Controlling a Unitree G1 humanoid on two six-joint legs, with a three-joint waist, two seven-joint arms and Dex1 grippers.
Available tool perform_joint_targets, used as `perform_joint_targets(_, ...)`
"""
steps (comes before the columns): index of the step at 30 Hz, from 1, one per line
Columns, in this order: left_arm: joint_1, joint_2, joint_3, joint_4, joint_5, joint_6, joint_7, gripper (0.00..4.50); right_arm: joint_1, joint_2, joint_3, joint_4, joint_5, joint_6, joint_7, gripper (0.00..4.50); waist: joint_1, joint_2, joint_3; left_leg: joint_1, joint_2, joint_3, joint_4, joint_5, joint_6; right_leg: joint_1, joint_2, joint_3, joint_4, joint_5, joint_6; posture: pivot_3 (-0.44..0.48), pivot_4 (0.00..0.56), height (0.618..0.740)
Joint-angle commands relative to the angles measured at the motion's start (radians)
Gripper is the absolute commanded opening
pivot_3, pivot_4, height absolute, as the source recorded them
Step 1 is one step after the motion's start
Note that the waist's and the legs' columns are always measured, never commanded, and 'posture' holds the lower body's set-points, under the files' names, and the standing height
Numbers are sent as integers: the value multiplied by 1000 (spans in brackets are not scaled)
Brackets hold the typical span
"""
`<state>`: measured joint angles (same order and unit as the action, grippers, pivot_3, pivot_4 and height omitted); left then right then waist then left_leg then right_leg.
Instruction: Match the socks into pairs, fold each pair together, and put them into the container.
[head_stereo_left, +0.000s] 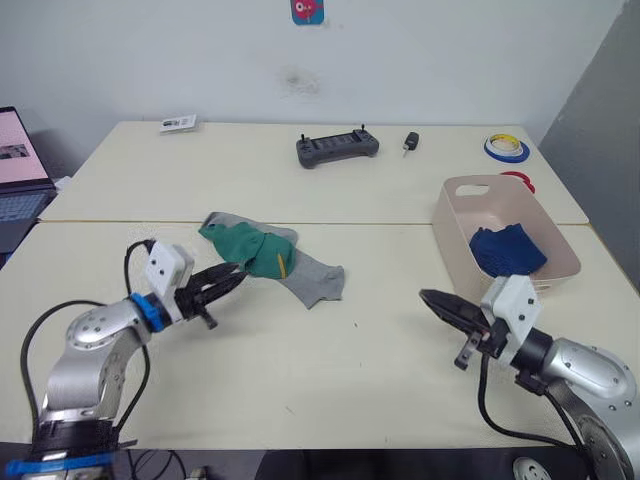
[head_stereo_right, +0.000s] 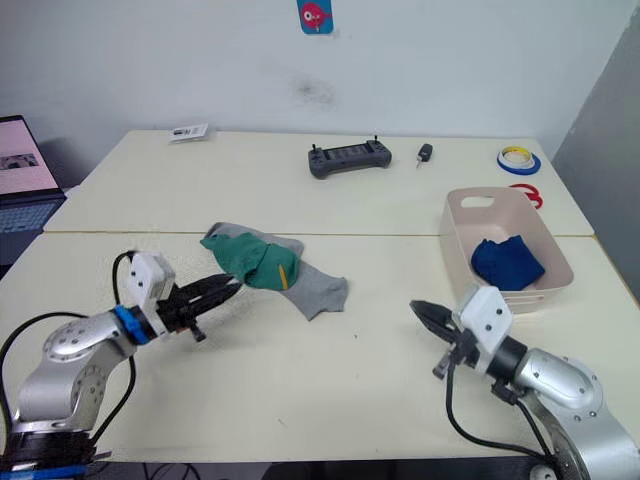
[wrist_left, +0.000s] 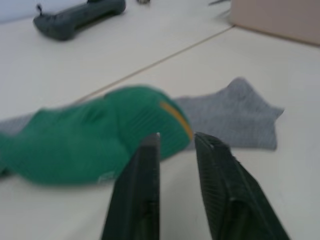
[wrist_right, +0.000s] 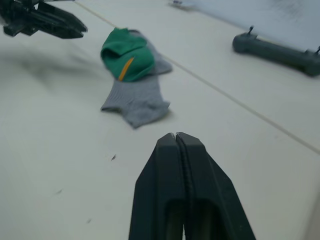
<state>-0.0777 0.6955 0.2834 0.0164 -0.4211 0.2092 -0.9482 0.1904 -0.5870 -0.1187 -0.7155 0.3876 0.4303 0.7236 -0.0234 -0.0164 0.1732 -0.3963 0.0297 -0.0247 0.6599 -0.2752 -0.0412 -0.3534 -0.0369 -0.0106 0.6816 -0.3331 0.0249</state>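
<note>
A green sock (head_stereo_left: 252, 250) with a yellow mark lies bunched on top of a light grey sock (head_stereo_left: 315, 278) near the middle of the table. My left gripper (head_stereo_left: 234, 277) is open, its fingertips in the air short of the green sock; the left wrist view shows that green sock (wrist_left: 95, 137) just beyond the fingers (wrist_left: 142, 175). The pale pink container (head_stereo_left: 555, 265) stands at the right with a folded dark blue pair (head_stereo_left: 508, 250) inside. My right gripper (head_stereo_left: 428, 298) is shut and empty, low over the table in front of the container.
A dark handheld controller (head_stereo_left: 337, 148) and a small black key fob (head_stereo_left: 411, 142) lie at the back of the table. Rolls of tape (head_stereo_left: 507, 148) sit at the back right, a laptop (head_stereo_left: 20, 170) stands off the left edge, and a small card (head_stereo_left: 178, 123) lies back left.
</note>
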Motion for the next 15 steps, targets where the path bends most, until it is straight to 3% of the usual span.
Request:
perform_joint_targets(1,44,38,59,28,-8,-40,-36,2452,27,-24,-17,0,17,-79,58,1275,0,0,0,0,0,0,0,0,0,0,0,0,0,0,0,0,150,740)
perform_joint_targets(7,114,42,111,-23,-57,-10,-35,4354,-5,-67,29,30,10,-83,100,3389,-1,0,0,1,1,0,0,0,0,0,-1,0,0,0,0,0,150,740)
perform_joint_targets(10,150,40,126,-80,-87,29,-28,4500,-73,-92,79,63,-12,-69,114,4395,-1,-1,0,1,1,0,0,0,0,0,-1,0,0,0,0,0,150,740)
perform_joint_targets(15,194,64,126,-208,-155,140,-38,4500,-220,-110,168,127,-62,-44,110,4455,-3,-1,0,1,1,0,0,0,0,0,-1,0,0,0,0,0,150,740)
